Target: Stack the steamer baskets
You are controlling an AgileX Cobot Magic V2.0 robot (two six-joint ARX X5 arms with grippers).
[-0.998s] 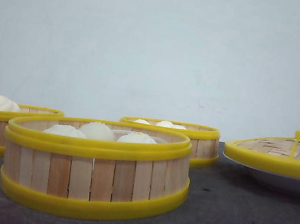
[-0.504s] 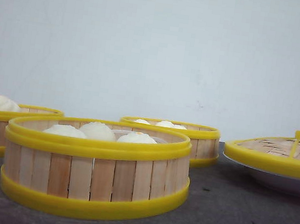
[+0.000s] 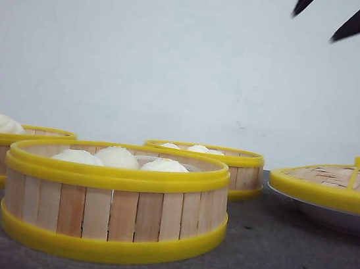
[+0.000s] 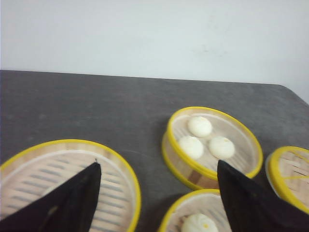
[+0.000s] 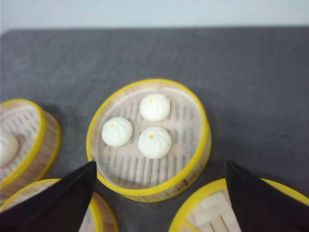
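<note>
You have three round slatted light-wood steamer baskets with yellow rims on the dark grey bench (image 3: 282, 267): the near basket (image 3: 115, 202), the far basket (image 3: 203, 167) and the left basket (image 3: 6, 151), standing apart, unstacked, white buns inside. Since a moment ago, the right gripper (image 3: 338, 16) has entered overhead. Both it and the left gripper (image 4: 157, 203) gape wide, holding nothing.
</note>
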